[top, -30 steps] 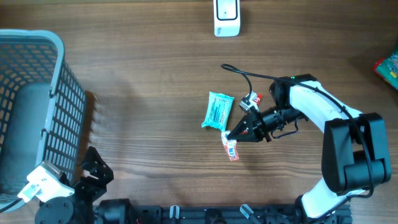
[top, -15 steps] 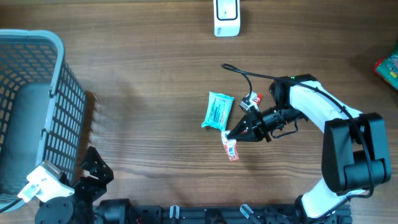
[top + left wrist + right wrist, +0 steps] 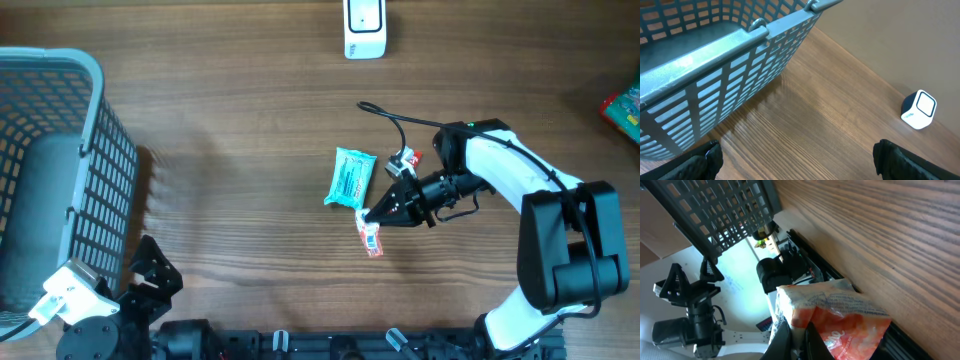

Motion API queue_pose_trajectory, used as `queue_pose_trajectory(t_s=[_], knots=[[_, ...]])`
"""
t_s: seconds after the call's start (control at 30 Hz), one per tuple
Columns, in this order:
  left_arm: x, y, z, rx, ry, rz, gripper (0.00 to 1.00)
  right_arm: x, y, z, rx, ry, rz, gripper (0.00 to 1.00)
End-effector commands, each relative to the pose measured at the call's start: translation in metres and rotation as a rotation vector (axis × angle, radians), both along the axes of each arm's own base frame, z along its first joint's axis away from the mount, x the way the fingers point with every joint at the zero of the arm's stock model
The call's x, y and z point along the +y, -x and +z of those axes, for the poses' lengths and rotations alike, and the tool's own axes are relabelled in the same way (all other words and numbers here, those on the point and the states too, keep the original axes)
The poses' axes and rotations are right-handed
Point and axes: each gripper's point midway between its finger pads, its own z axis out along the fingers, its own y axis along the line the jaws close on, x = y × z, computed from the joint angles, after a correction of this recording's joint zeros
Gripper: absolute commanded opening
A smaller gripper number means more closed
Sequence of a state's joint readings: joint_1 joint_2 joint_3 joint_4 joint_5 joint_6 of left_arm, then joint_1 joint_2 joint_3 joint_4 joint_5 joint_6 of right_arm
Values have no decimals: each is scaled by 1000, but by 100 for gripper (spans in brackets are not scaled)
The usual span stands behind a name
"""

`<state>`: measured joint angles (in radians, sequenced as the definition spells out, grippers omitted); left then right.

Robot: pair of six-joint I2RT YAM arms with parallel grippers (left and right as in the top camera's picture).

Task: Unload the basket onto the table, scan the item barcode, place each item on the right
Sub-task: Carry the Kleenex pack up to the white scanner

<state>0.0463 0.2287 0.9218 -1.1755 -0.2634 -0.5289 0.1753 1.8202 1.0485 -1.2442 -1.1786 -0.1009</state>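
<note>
almost nothing has shifted over the last second: the right gripper (image 3: pixel 372 214) stays clenched on the small red-and-white plastic sachet (image 3: pixel 373 240) near the middle of the wooden table (image 3: pixel 230 120), and the arm has not carried it anywhere; whether the sachet is clear of the wood i cannot tell. so the scan looks not yet begun, since the white box-shaped barcode scanner (image 3: pixel 364 27) sits well apart at the far edge. a teal foil snack packet (image 3: pixel 350 177) lies just beside the gripper, roughly on the way to the scanner, and could get brushed. the grey plastic mesh basket (image 3: pixel 50 150) stands at the far left, the left gripper (image 3: pixel 800 159) parked near it, spread wide and empty. a red-and-green packet (image 3: pixel 625 105) lies at the right edge.
</note>
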Motion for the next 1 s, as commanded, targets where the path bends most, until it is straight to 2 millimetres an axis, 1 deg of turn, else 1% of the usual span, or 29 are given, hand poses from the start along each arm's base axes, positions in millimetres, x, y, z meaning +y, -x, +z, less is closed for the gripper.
queue_pose_trajectory(t_s=[0.0, 0.07, 0.13, 0.17, 0.2, 0.27, 0.37, 0.43, 0.5, 0.63, 0.73, 0.83, 0.9, 0.97], knots=[[2, 2, 1, -3, -10, 8, 100, 3, -6, 4, -19, -17, -20, 4], [2, 2, 1, -3, -10, 8, 100, 2, -17, -8, -36, 45, -39, 5], [2, 2, 1, -3, -10, 8, 100, -9, -40, -30, -82, 228, -73, 5], [2, 2, 1, -3, -10, 8, 100, -16, -52, -34, -112, 310, -88, 4], [2, 2, 1, -3, -10, 8, 100, -19, -59, -33, -133, 345, -93, 5], [2, 2, 1, -3, -10, 8, 100, -20, -83, -15, -218, 374, -106, 4], [2, 2, 1, -3, -10, 8, 100, -17, -121, 24, -384, 367, -151, 4], [2, 2, 1, -3, -10, 8, 100, -24, -149, 39, -471, 431, -236, 5], [2, 2, 1, -3, -10, 8, 100, -31, -176, 47, -561, 481, -320, 4], [2, 2, 1, -3, -10, 8, 100, -39, -224, 61, -787, 520, -413, 5], [2, 2, 1, -3, -10, 8, 100, -56, -259, 76, -942, 610, -514, 5], [2, 2, 1, -3, -10, 8, 100, -82, -289, 90, -1051, 747, -658, 5], [2, 2, 1, -3, -10, 8, 100, -84, -307, 94, -1128, 775, -698, 4], [2, 2, 1, -3, -10, 8, 100, -74, -324, 93, -1222, 752, -687, 4]])
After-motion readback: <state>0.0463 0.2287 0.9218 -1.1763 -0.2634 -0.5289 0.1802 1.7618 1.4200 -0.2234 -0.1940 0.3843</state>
